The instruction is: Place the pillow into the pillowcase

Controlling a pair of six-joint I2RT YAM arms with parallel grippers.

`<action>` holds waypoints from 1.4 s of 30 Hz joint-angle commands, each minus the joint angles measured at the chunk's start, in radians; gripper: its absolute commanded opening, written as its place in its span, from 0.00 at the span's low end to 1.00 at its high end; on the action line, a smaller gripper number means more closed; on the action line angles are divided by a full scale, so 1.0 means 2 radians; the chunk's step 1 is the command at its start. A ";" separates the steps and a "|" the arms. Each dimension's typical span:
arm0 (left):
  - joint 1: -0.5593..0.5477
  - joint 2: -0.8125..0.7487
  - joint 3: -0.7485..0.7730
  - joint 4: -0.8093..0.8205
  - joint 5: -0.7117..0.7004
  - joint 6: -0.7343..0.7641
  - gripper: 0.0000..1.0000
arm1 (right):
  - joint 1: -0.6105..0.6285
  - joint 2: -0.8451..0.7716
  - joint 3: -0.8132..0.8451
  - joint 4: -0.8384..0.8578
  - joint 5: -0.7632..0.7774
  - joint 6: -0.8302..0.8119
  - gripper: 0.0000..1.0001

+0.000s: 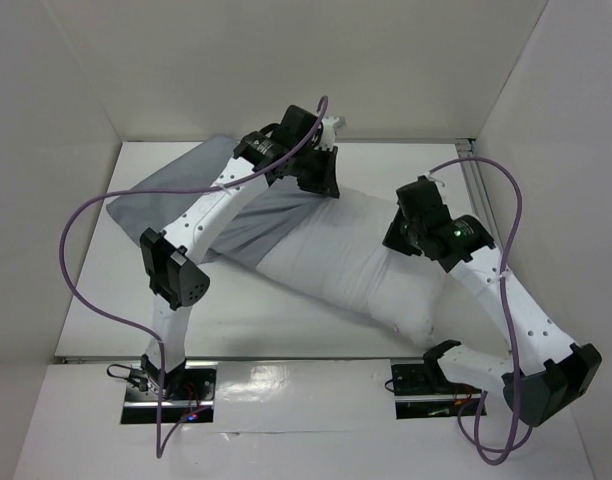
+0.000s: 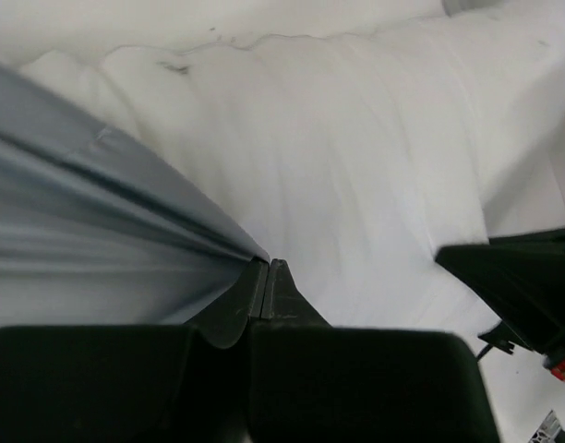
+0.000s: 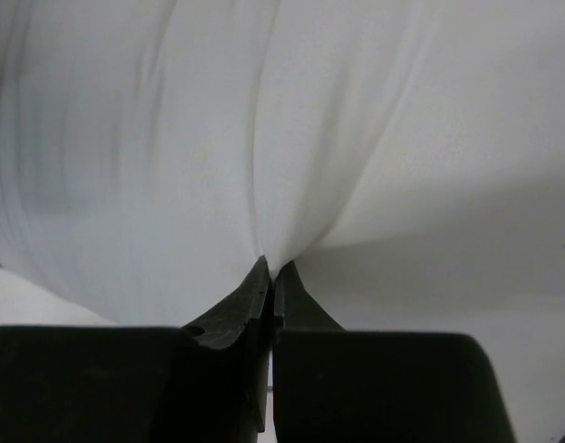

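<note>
The grey pillowcase [image 1: 166, 195] lies wrinkled at the back left of the table, under my left arm. The white pillow [image 1: 356, 265] stretches from the pillowcase's right end toward the front right, and its left end seems tucked under the grey cloth. My left gripper [image 1: 324, 185] is shut on the pillowcase's edge; in the left wrist view the grey cloth [image 2: 98, 212] runs into the closed tips [image 2: 267, 265] above the pillow [image 2: 356, 166]. My right gripper [image 1: 396, 238] is shut on a pinched fold of pillow fabric [image 3: 264, 138] at its tips [image 3: 271, 268].
White walls close in the table [image 1: 246, 320] at the back and on both sides, the right wall [image 1: 556, 120] close to the right arm. Purple cables [image 1: 81, 260] loop off both arms. In the left wrist view, the right arm's black wrist [image 2: 522, 286] shows at the right edge.
</note>
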 commanded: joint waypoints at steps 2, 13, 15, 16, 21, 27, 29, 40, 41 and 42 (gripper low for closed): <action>0.000 -0.020 -0.004 0.002 0.005 -0.014 0.02 | 0.016 -0.026 -0.032 0.057 -0.037 0.046 0.00; 0.000 -0.019 0.040 -0.015 -0.158 0.040 0.71 | 0.025 -0.036 0.000 -0.057 0.071 0.023 0.88; 0.000 -0.014 0.040 0.001 -0.190 0.040 0.71 | 0.025 -0.036 0.032 -0.088 0.098 0.030 0.91; 0.000 -0.009 0.040 0.011 -0.205 0.040 0.71 | 0.025 -0.036 0.040 -0.095 0.108 0.039 0.91; -0.031 0.028 0.045 0.061 -0.321 0.070 0.71 | 0.025 -0.031 0.064 -0.122 0.140 0.057 0.95; -0.036 0.089 0.071 0.106 -0.371 0.099 0.71 | 0.010 -0.014 0.059 -0.196 0.167 0.111 1.00; -0.042 0.102 0.071 0.113 -0.384 0.117 0.71 | -0.007 -0.026 0.042 -0.196 0.153 0.122 1.00; -0.059 0.152 0.062 0.126 -0.492 0.174 0.52 | -0.028 -0.067 -0.111 -0.109 0.037 0.168 1.00; -0.059 0.152 0.062 0.126 -0.492 0.174 0.38 | -0.028 -0.067 -0.130 -0.090 0.031 0.168 1.00; -0.059 0.152 0.062 0.126 -0.481 0.168 0.25 | -0.028 -0.067 -0.140 -0.076 0.024 0.153 1.00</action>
